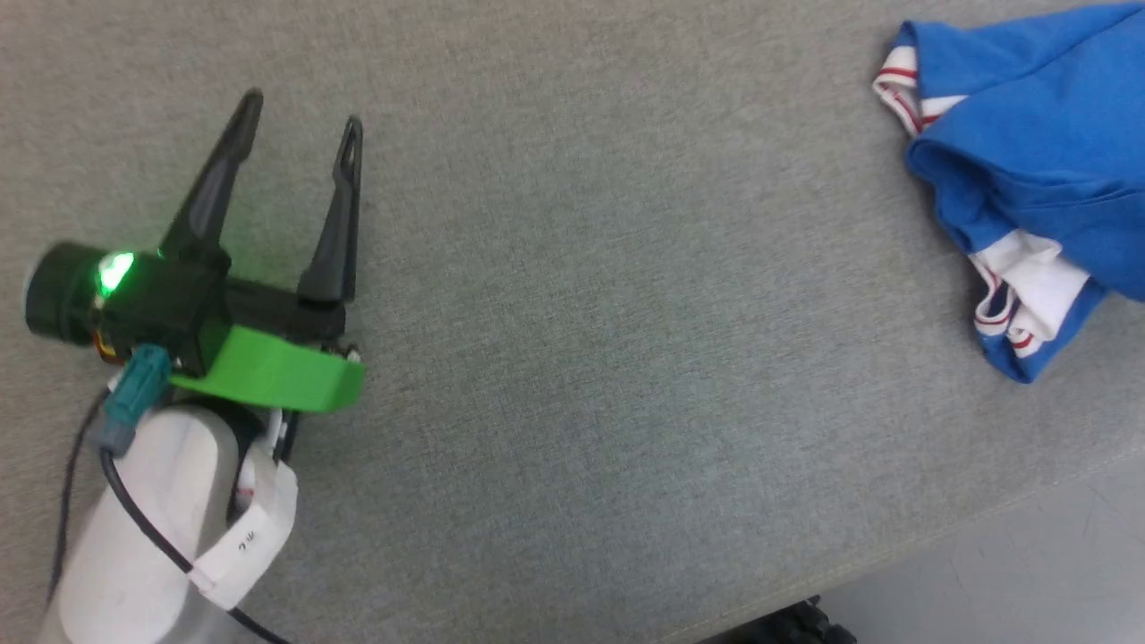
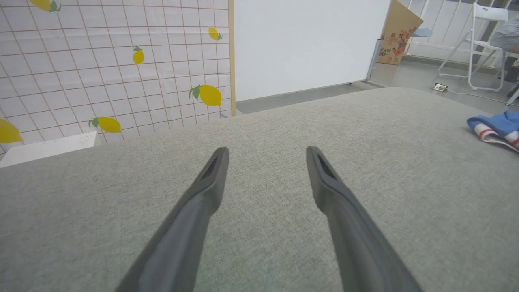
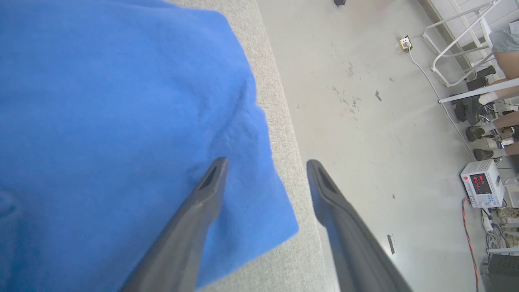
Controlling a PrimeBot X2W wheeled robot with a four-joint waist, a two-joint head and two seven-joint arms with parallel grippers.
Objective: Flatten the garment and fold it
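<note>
Soft blue shirt (image 1: 1029,152) in a heap near the edge of the grey table (image 1: 581,268).
Both spread wide, holding nothing: left claw (image 1: 303,107) over bare table, right claw (image 3: 266,162) just above the cloth. Probably light and floppy; best to pinch a corner. Lots of room leftward, floor (image 3: 365,121) close by.

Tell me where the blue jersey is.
The jersey lies bunched at the head view's upper right, near the edge of the table, far from the left claw, with the open right claw at its corner.
</note>
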